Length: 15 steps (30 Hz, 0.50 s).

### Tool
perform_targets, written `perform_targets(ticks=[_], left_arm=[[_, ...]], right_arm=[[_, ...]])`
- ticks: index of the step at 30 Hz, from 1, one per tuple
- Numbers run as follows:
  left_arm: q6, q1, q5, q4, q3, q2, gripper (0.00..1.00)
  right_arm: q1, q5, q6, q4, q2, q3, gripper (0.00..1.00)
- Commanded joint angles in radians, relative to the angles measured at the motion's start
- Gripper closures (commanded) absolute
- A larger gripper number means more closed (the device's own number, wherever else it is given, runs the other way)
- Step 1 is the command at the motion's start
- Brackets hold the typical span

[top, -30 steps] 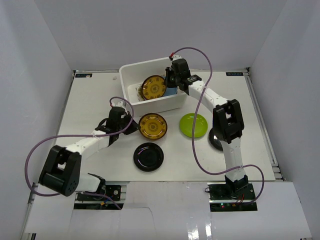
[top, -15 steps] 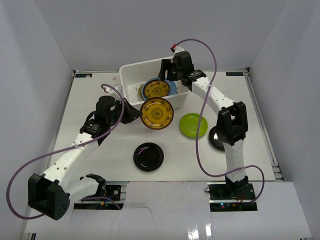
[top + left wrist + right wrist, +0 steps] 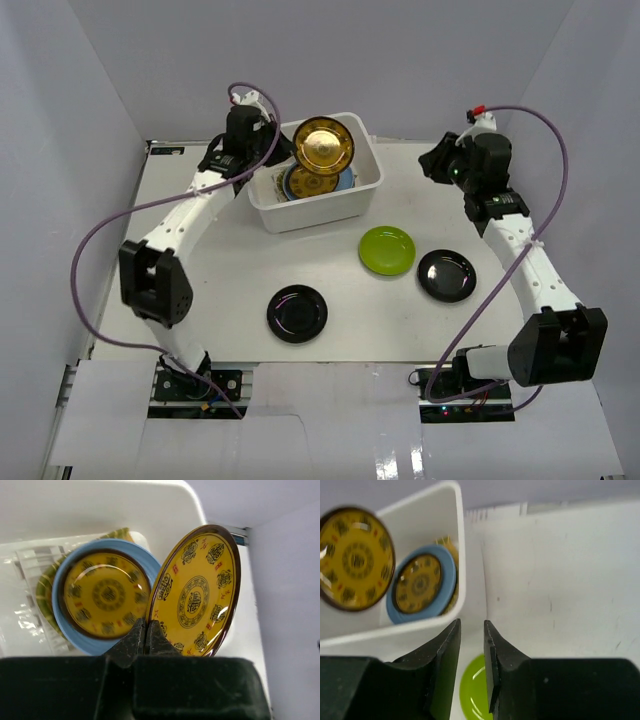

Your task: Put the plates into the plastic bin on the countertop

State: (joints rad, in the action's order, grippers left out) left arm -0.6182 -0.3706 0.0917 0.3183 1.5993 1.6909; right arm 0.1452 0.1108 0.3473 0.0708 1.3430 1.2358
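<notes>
My left gripper point(image 3: 287, 150) is shut on the rim of a gold-patterned plate point(image 3: 323, 143) and holds it tilted on edge above the white plastic bin point(image 3: 312, 213). In the left wrist view the gripper point(image 3: 146, 626) pinches that plate point(image 3: 197, 592) at its lower edge. Inside the bin a second gold-patterned plate point(image 3: 105, 595) lies on the light blue plate point(image 3: 60, 612), with a straw-yellow plate point(image 3: 44, 582) beneath. My right gripper point(image 3: 436, 160) is open and empty, right of the bin. The lime green plate point(image 3: 387, 250) and two black plates point(image 3: 297, 313) point(image 3: 446, 275) lie on the countertop point(image 3: 200, 280).
Pale grey walls enclose the countertop on the left, back and right. In the right wrist view my right gripper point(image 3: 471, 625) hangs over the countertop between the bin's right wall point(image 3: 461, 555) and the green plate point(image 3: 472, 692).
My left arm lifted the gold-patterned plate off the countertop and swung it up over the bin. My right gripper let go of its gold plate inside the bin and drew back to the right.
</notes>
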Motion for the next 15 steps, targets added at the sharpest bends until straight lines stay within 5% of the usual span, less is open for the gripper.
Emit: perform_targets(ticks=[1, 11, 13, 15], left_arm=[[0.035, 0.021, -0.050, 0.083, 0.149, 0.116, 1.00], [0.077, 0.039, -0.056, 0.199, 0.413, 0.432, 1.00], [0.081, 0.039, -0.060, 0.197, 0.410, 0.441, 0.91], [0.090, 0.042, -0.058, 0.199, 0.415, 0.452, 0.66]], right_arm=[[0.017, 0.046, -0.010, -0.035, -0.033, -0.148, 0.69], [0.010, -0.003, -0.016, -0.008, -0.194, -0.326, 0.57], [0.008, -0.007, -0.008, -0.008, -0.212, -0.355, 0.56], [0.008, -0.008, -0.007, 0.001, -0.223, -0.392, 0.55]])
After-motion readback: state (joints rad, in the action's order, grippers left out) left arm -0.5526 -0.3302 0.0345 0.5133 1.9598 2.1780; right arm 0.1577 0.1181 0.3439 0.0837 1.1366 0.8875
